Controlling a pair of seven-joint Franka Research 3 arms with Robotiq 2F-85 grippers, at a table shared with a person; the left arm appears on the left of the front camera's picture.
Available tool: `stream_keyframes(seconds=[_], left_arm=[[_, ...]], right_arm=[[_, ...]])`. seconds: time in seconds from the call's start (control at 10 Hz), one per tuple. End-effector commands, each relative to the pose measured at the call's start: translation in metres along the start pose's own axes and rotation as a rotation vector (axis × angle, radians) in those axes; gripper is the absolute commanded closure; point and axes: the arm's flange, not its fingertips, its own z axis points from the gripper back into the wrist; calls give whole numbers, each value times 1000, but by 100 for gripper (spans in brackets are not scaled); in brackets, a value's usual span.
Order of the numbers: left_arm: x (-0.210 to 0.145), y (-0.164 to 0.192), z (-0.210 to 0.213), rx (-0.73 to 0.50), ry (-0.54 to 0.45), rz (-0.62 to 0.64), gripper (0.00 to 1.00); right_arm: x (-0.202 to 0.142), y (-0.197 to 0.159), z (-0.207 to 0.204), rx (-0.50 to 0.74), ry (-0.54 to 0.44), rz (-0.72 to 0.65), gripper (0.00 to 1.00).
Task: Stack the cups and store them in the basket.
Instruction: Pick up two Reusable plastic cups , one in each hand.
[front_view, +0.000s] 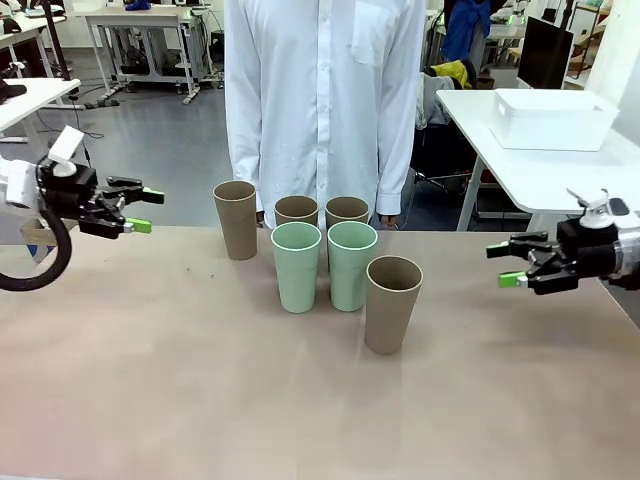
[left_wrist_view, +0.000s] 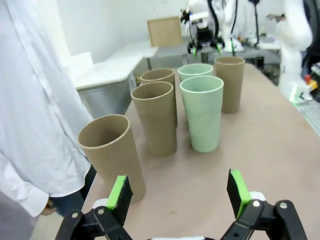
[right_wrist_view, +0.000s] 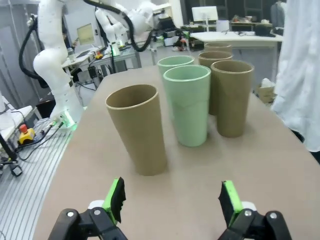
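Several cups stand upright in a cluster at the table's far middle. Two are mint green; the others are tan, with one at the far left and one nearest the front. My left gripper hovers open to the left of the cluster, facing the nearest tan cup, fingers wide apart. My right gripper hovers open to the right, facing a tan cup and a green cup. The white basket sits on a separate table at the back right.
A person in a white shirt stands at the far edge, right behind the cups. Bare tabletop stretches in front of the cups and to both sides. A gap separates this table from the basket's table.
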Motion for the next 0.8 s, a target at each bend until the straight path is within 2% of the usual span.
stream_keyframes(seconds=[0.0, 0.1, 0.4, 0.5, 0.6, 0.7], left_arm=[[-1, 22, 3, -8, -84, 85, 0], [0, 0, 0, 0, 0, 0, 0], [0, 0, 0, 0, 0, 0, 0], [-7, 11, -1, -6, -18, 18, 0], [-17, 39, -3, -107, -96, 77, 0], [-26, 62, -7, -137, -144, 126, 0]], right_arm=[[2, 6, -7, 13, -14, -38, 0], [0, 0, 0, 0, 0, 0, 0], [0, 0, 0, 0, 0, 0, 0], [-4, 1, -2, 6, 1, -11, 0], [-12, 1, -15, 44, -18, 0, 0], [-19, 2, -23, 86, -64, 14, 0]])
